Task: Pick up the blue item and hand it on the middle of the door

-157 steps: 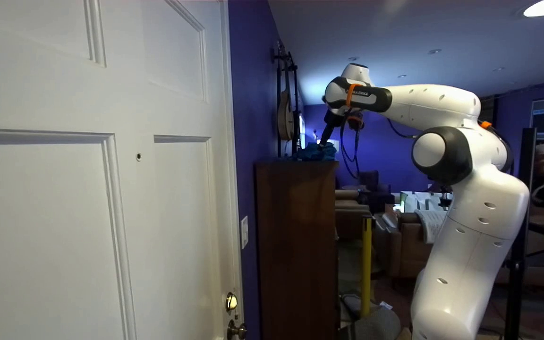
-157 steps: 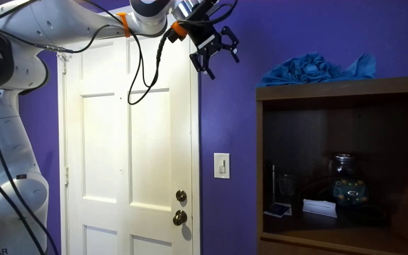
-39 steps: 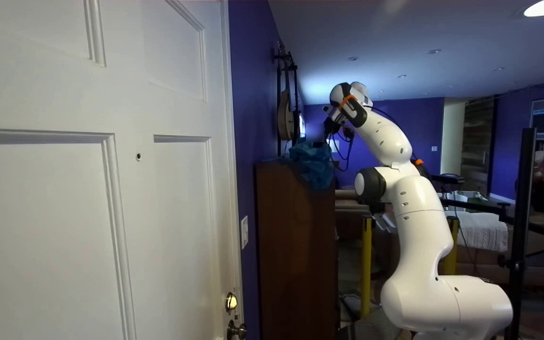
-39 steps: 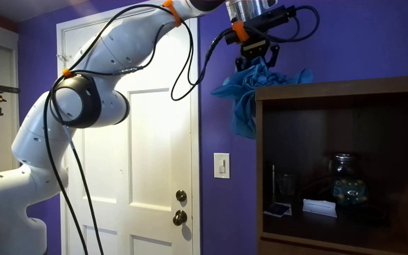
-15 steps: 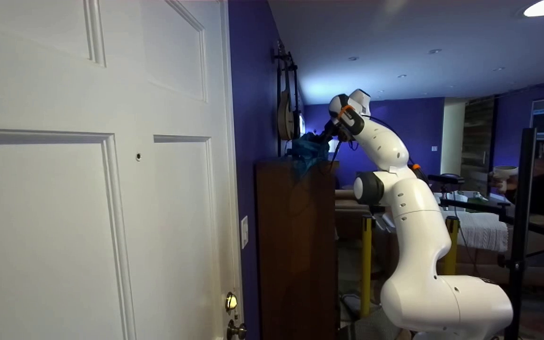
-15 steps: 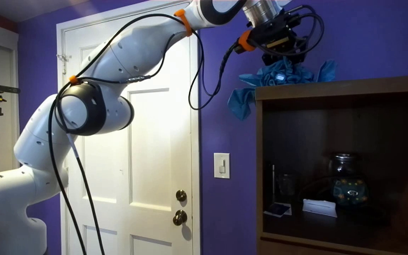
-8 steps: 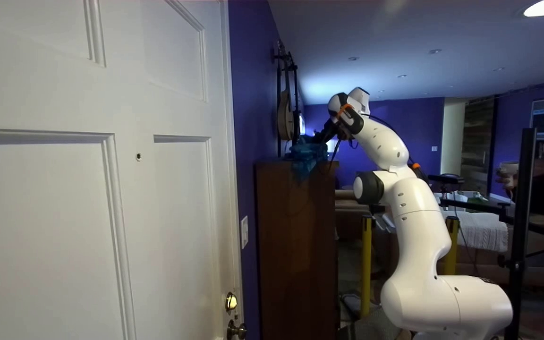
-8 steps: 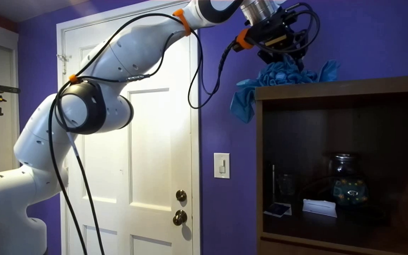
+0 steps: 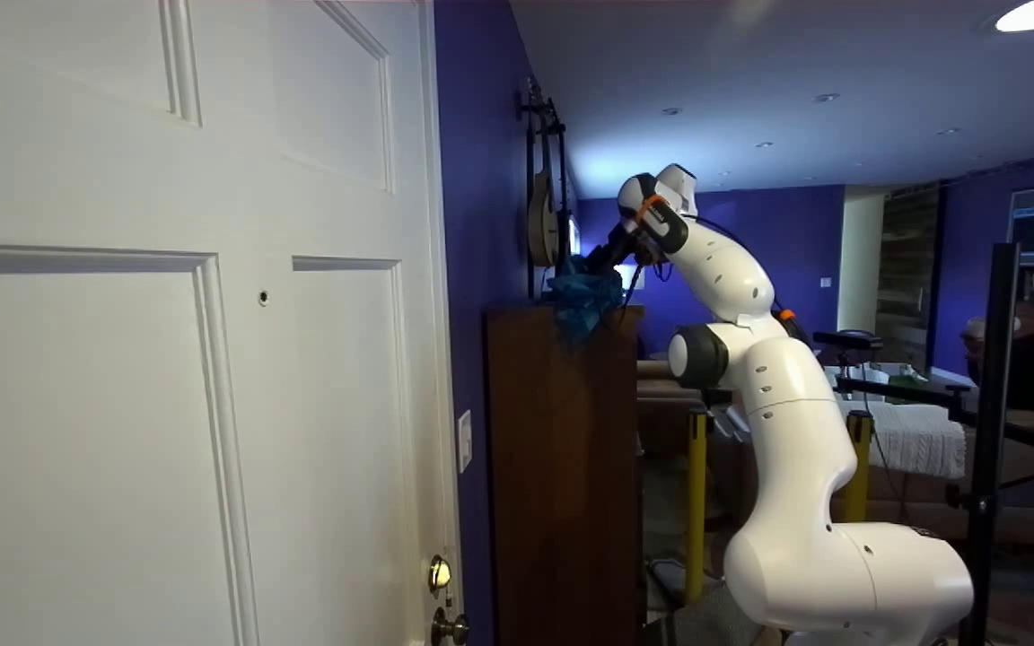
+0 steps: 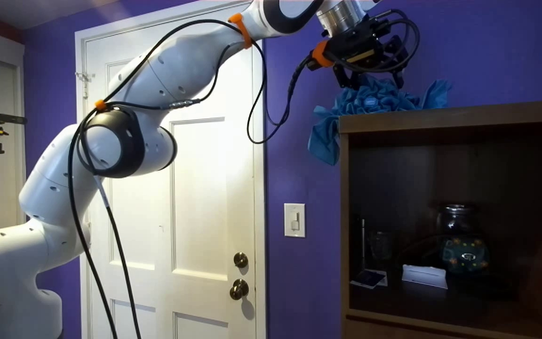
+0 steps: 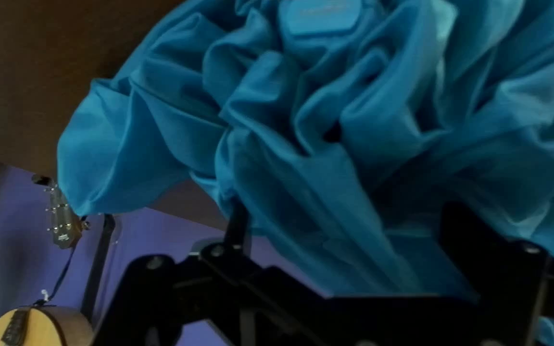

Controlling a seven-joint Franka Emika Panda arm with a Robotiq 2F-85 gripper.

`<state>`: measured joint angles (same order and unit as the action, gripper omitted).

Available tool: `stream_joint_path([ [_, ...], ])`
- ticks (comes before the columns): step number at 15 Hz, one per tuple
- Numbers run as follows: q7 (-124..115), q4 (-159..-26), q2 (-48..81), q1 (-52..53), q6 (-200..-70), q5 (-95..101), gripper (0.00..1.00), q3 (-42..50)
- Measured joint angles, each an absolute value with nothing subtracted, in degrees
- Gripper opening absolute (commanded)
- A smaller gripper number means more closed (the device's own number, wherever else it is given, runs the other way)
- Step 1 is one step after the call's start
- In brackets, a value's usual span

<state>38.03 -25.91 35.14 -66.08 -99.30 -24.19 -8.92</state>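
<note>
A purple wall [image 10: 299, 263] runs from the white panelled door [image 10: 200, 202] to a brown cabinet [image 9: 562, 484], whose top is the surface [image 10: 487, 109]. The robot arm [image 9: 795, 422] reaches over to it. There lies the crumpled blue cloth [image 10: 391, 102], one end drooping over the edge on the door side. It sits just beneath the claw [image 10: 372, 84], whose fingers [image 11: 472, 250] I see spread wide; folds show in the gap between them, though I cannot tell whether the tips touch it. An exterior view gives me a yellow post [image 9: 696, 502] and a hanging stringed instrument [image 9: 542, 220]; an exterior view gives, inside the cabinet, a flowered purse [image 10: 466, 254] and glass jar [image 10: 457, 219]. The wrist view brings out faint marks on the cloth's badge [image 11: 324, 17], too blurred to read.
</note>
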Motion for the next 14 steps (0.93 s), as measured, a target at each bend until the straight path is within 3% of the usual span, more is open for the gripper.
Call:
stream_joint_path([
  [10,40.98,-25.97,36.08,-59.89,-93.2,-15.67,1.0,-4.95],
  [12,40.97,-25.97,36.13,-58.39,-93.1,-13.28,0.72,-3.55],
  [14,41.05,-25.96,36.11,-57.2,-93.04,-11.84,0.6,-2.6],
])
